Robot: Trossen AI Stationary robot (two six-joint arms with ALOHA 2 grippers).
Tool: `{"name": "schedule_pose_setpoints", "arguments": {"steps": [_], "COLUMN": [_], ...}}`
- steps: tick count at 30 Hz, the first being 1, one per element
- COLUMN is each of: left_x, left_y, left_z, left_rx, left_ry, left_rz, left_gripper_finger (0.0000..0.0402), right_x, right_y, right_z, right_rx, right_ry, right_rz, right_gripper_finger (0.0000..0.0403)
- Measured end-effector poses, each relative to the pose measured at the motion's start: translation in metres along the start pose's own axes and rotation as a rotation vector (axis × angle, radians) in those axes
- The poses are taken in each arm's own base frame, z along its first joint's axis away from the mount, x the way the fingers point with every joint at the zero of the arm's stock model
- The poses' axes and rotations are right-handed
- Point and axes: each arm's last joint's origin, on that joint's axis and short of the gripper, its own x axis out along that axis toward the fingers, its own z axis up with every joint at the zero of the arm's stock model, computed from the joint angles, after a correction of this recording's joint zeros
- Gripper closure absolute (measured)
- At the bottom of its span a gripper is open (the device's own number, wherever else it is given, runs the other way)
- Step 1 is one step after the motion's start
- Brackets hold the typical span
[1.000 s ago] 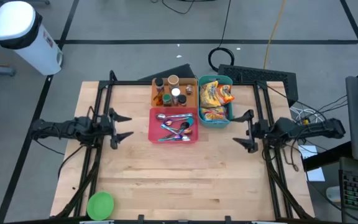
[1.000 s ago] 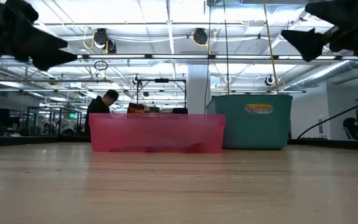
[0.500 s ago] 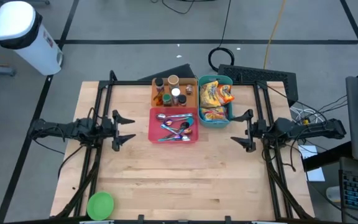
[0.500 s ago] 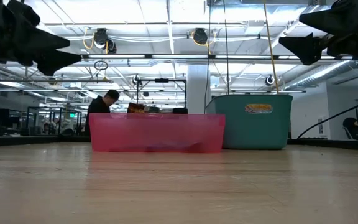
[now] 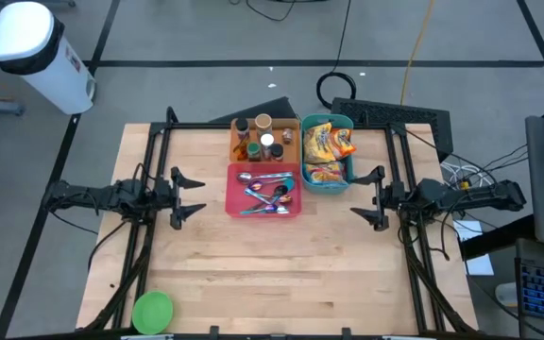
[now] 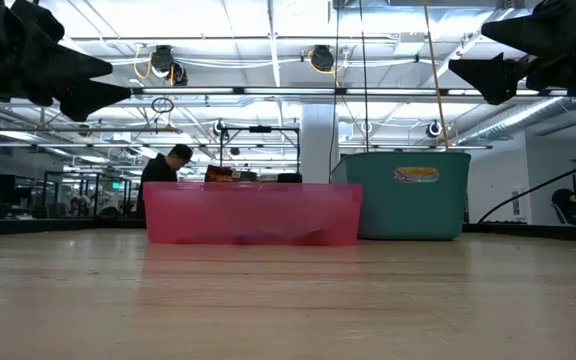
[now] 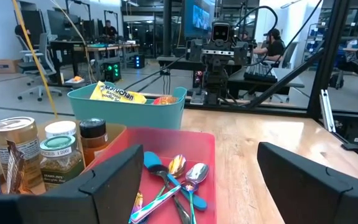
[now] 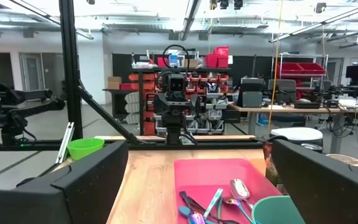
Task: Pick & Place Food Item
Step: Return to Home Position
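- Several spoons (image 5: 267,194) lay heaped inside the red bin (image 5: 229,189), mid-table.
- Left gripper (image 5: 196,194) and right gripper (image 5: 357,196) hovered on either side of it, jaws spread, holding nothing.
- Spoons looked light, stiff and slippery; mid-handle would probably suit gripping best.

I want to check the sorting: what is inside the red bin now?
The red bin holds a pile of spoons, some silver, some blue. They overlap, so their exact number and anything beneath them cannot be seen.
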Motion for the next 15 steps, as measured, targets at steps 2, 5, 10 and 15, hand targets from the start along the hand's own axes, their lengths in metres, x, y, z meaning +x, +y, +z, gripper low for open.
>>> {"name": "schedule_pose_setpoints", "arguments": {"steps": [2, 5, 10, 15], "left_x": [0.0, 0.0, 0.0, 0.0], "left_y": [0.0, 0.0, 0.0, 0.0], "left_z": [0.0, 0.0, 0.0, 0.0], "left_rx": [0.0, 0.0, 0.0, 0.0], "left_ry": [0.0, 0.0, 0.0, 0.0], "left_rz": [0.0, 0.0, 0.0, 0.0], "left_gripper_finger": [0.0084, 0.0079, 0.0074, 0.0081], "right_x": [0.0, 0.0, 0.0, 0.0], "right_y": [0.0, 0.0, 0.0, 0.0], "right_z": [0.0, 0.0, 0.0, -0.0001], "right_rx": [0.0, 0.0, 0.0, 0.0], "right_ry": [0.0, 0.0, 0.0, 0.0], "right_rz": [0.0, 0.0, 0.0, 0.0], "right_gripper_finger": [0.0012, 0.0012, 0.0012, 0.0012]}}
